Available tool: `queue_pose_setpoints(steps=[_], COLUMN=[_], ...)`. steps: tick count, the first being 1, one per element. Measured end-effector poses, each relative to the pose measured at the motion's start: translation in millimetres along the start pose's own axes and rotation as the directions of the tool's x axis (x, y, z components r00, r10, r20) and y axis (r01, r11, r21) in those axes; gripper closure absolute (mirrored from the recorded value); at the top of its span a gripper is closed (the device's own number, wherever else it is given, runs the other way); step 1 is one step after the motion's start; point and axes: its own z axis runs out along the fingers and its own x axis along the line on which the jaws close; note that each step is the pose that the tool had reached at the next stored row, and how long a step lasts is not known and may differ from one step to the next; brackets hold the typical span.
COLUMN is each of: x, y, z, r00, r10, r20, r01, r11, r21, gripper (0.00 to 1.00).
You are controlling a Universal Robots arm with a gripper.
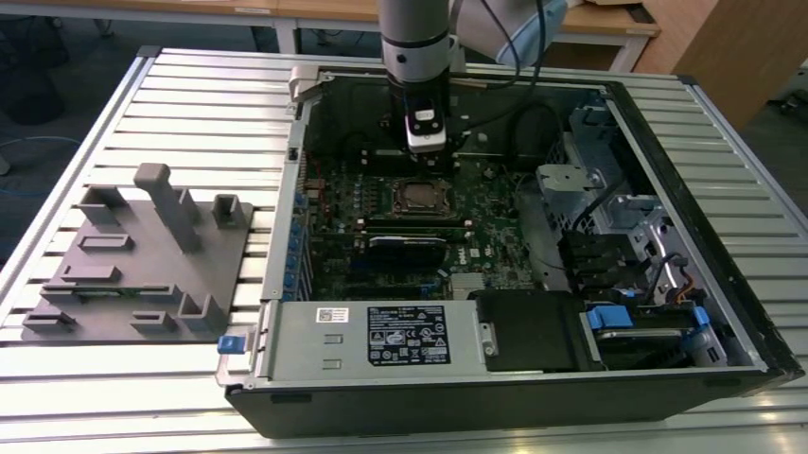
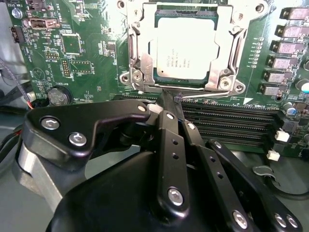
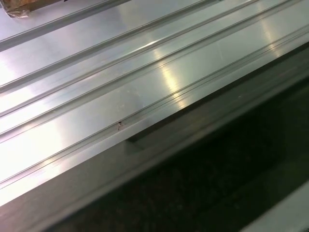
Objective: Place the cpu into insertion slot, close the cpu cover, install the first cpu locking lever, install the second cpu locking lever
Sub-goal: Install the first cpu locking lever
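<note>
Tight room at the gripper [image 2: 166, 99]: fingers drawn together, tips meeting right at the near edge of the socket [image 2: 193, 8], touching or just beside a thin lever wire [image 2: 212, 95] along that edge. Cannot tell whether pinched on the wire or merely against it. Just behind the tips, long black memory slots [image 2: 231, 126], parallel to that edge and close to the fingers. More open green board [image 2: 82, 53] off to one side of the socket.

From the exterior view: gripper [image 1: 426, 151] hanging straight down inside an open computer case [image 1: 505, 411], close to the case's far wall, with the socket just in front of it. A power supply box [image 1: 378, 336] along the near wall. Outside the case, on the slatted metal table [image 1: 189, 104], a grey holder [image 1: 139, 255] to the exterior view's left, well apart from the arm.

In the first wrist view, bare table slats meeting a dark edge [image 3: 207, 164].

Chip [image 2: 188, 46] flat in the socket, dull pale metal top with faint print, framed by the silvery cover [image 2: 140, 53] lying down over its border, top showing through the window.
</note>
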Motion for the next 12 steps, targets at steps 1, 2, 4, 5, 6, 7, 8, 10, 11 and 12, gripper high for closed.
queue_pose_setpoints(steps=[1,2,4,5,6,7,8,10,11,12], x=[-0.1,-0.2,-0.2,-0.2,0.1,0.8,1.5,2.6,3.1,3.5], y=[0.1,0.1,0.2,0.2,0.3,0.4,0.6,0.8,0.8,0.8], z=[-0.5,-1.0,-1.5,-1.5,-1.6,-1.8,-1.8,-2.0,-2.0,-2.1], r00=[1.0,1.0,1.0,1.0,1.0,1.0,1.0,1.0,1.0,1.0], r10=[0.0,0.0,0.0,0.0,0.0,0.0,0.0,0.0,0.0,0.0], r20=[0.0,0.0,0.0001,0.0001,0.0001,0.0001,0.0,0.0,0.0,-0.0001], r01=[0.0,0.0,0.0,0.0,0.0,0.0,0.0,0.0,0.0,0.0], r11=[1.0,1.0,1.0,1.0,1.0,1.0,1.0,1.0,1.0,1.0], r21=[-0.0002,-0.0002,-0.0004,-0.0005,-0.0003,-0.0001,-0.0001,-0.0002,-0.0003,-0.0004], gripper=[0.9,0.9,0.9,0.9,0.9,0.9,0.9,0.9,0.9,0.9])
